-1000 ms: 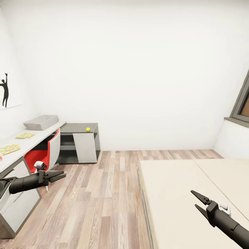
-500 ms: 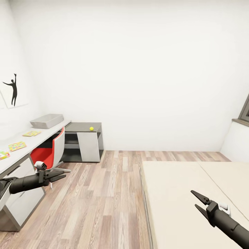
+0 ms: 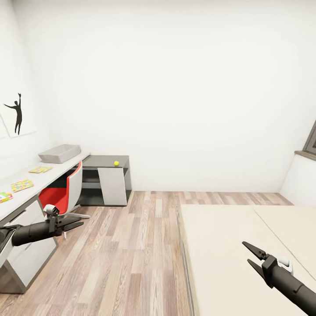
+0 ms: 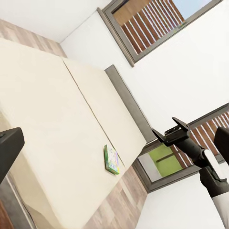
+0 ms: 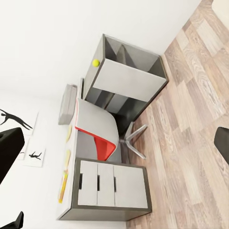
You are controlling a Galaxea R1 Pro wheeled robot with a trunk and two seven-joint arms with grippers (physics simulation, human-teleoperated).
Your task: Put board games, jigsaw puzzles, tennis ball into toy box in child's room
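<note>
The left gripper (image 3: 74,222) hangs over the wood floor (image 3: 131,245) beside the red chair (image 3: 61,193), with its fingers spread a little and nothing between them. The right gripper (image 3: 250,256) floats above the cream bed (image 3: 219,245), its fingers apart and empty too. Both arms are kept low and forward, probably so that they stay free while the robot drives through the room.

Further out on the left stands the L-shaped surface (image 3: 26,186). The grey toy box (image 3: 59,153) sits at its far end near the wall, and two jigsaw puzzles (image 3: 22,185) lie flat on the pale top, apart from each other. Part of another colourful flat thing (image 3: 4,196) shows at the picture's edge. The tennis ball (image 3: 116,163) rests alone on the dark corner section.

In the left wrist view, one board game (image 4: 112,160) lies flat on the mattress near its edge. No toy is inside the toy box as far as I can see, so I judge that the task is at its beginning.
</note>
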